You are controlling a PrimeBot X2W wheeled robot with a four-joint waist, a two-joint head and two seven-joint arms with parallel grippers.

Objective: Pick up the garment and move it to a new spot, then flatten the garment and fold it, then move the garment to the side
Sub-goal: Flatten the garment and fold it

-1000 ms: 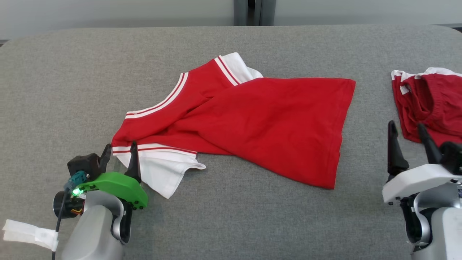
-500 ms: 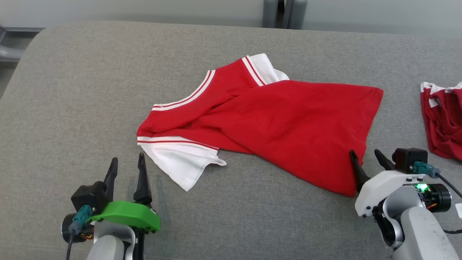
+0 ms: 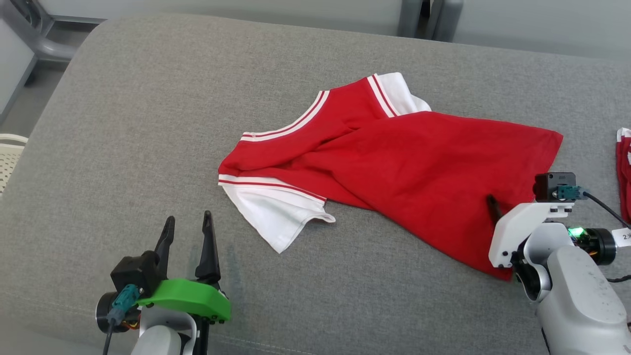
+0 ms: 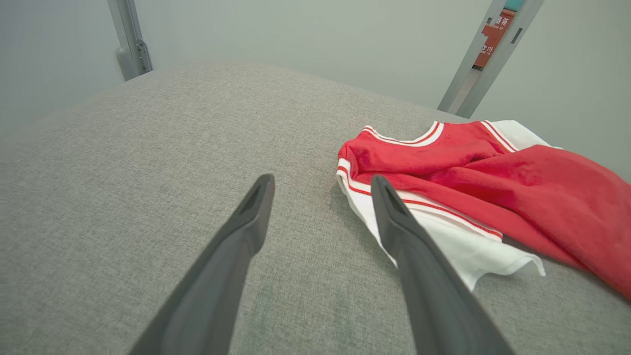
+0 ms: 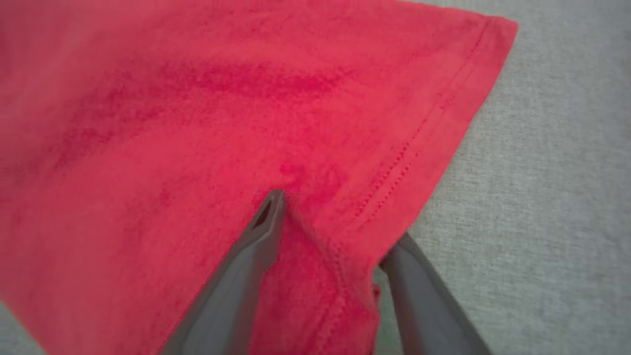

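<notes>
At the right gripper (image 5: 340, 217): spread apart, not pressed together. Straddles the stitched hem of the garment (image 3: 419, 167) at its near right corner. Rests with 1 finger (image 5: 246, 256) on top of the red cloth and with the other at the very edge of the hem, partly below it. Between these 2, a small raised ridge of cloth, not squeezed flat. From the head view, covered in big part by its own white wrist housing, with 1 dark fingertip standing against the red.

At the left gripper (image 3: 189, 218): spread wide too, holding nothing. Sits on the near left side of the garment, close to the white sleeve (image 3: 276, 222) but apart from it, with both tips pointing away from the robot. Not touching the cloth cover below but hanging just above it.

As for the garment itself: lies on the grey padded surface (image 3: 148, 123), not flat. Folded over itself in a slanting line, with the wide red body running to the right and the neckline with white and red stripes turned to the far left. Shows 2 white sleeves, 1 at the near left and 1 at the far side, half under the red cloth.

Well apart from the garment's right side, at the edge of the head view: part of another red piece of clothing (image 3: 625, 172) with white trim.
</notes>
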